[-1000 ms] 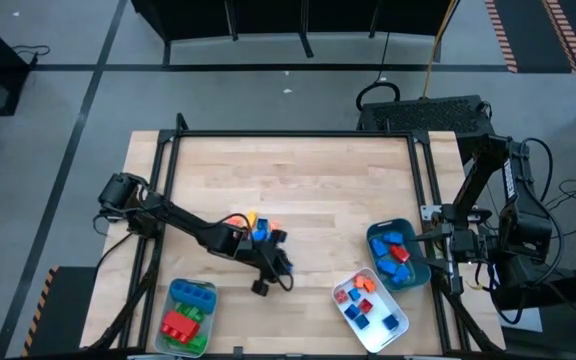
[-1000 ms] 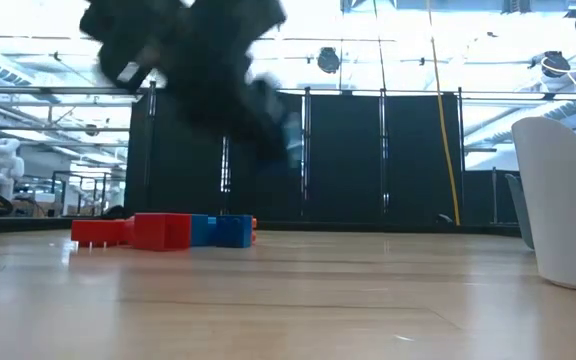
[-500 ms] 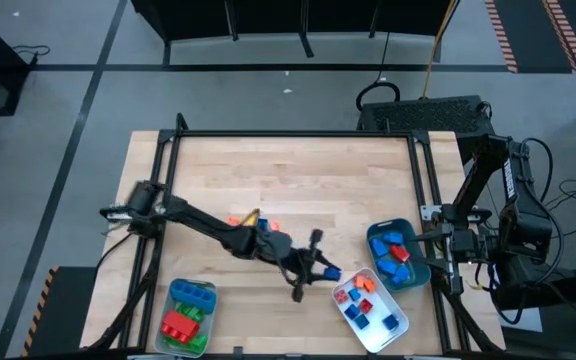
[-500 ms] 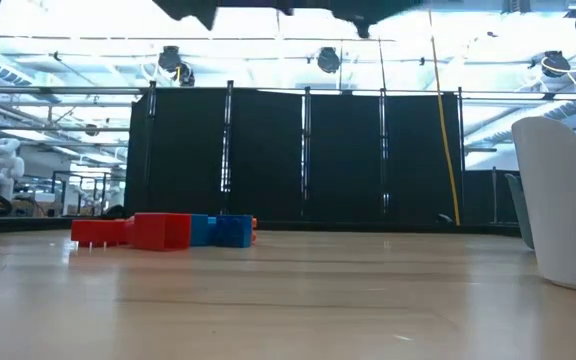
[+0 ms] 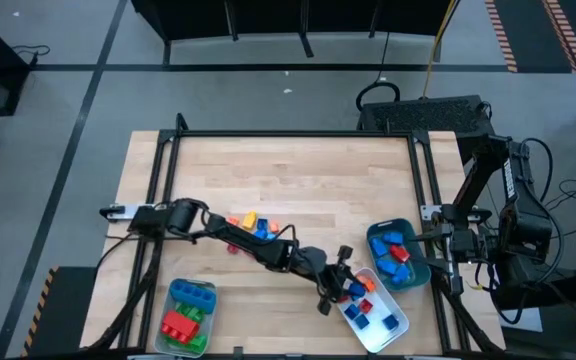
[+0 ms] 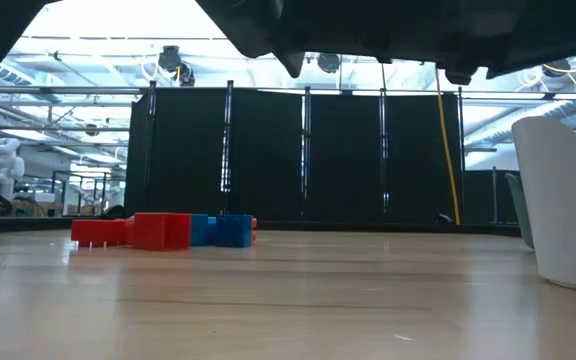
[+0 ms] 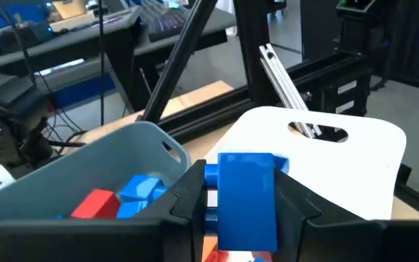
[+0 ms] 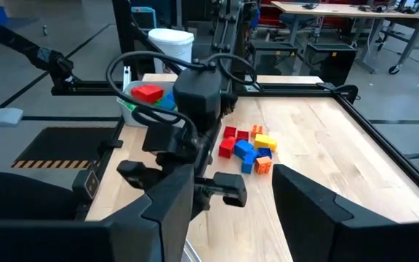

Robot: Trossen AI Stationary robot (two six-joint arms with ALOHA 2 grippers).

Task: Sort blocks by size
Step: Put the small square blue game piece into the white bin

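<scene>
The left hand (image 5: 346, 283) grips a blue block (image 7: 246, 196) over the white tray (image 5: 393, 335), seemingly above its rim; the right hand (image 8: 228, 193) waits open beside the blue tray (image 5: 417, 270).

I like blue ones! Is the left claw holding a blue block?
Yes, the left claw grips a blue block between its fingers, above the white tray.

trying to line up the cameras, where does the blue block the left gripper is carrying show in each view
High view: blue block in the left gripper, at the white tray's rim.
Low view: not visible; only dark arm overhead.
Left wrist view: blue block in the centre, between the fingers.
Right wrist view: cannot tell; the left arm faces away.
Shared landmark: loose block pile mid-table.
</scene>
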